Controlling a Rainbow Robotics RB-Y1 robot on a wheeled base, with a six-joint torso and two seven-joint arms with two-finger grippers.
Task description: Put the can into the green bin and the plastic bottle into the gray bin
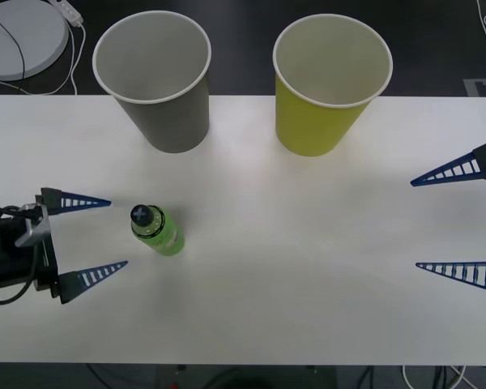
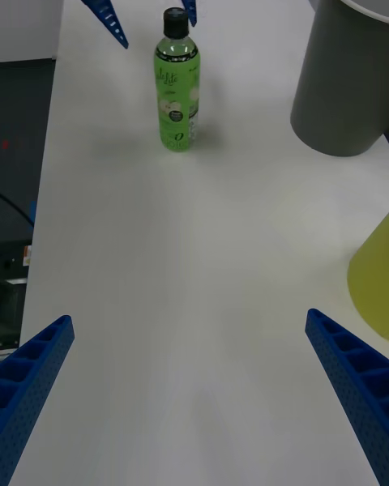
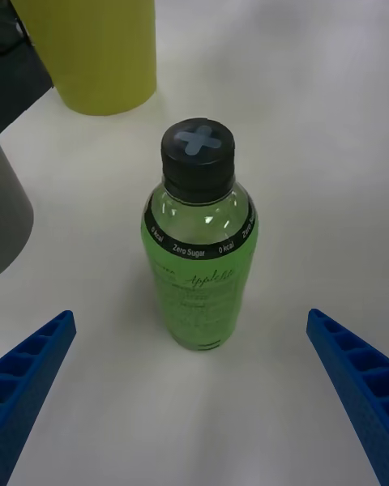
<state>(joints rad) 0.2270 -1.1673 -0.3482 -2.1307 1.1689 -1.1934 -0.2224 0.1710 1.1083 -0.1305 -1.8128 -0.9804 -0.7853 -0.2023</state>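
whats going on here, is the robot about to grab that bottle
It looks that way. The left gripper is open beside the upright plastic bottle on the white table, not touching it. The right gripper waits open at the table's right side. The gray bin and green bin stand upright at the back, and the gray one looks empty.
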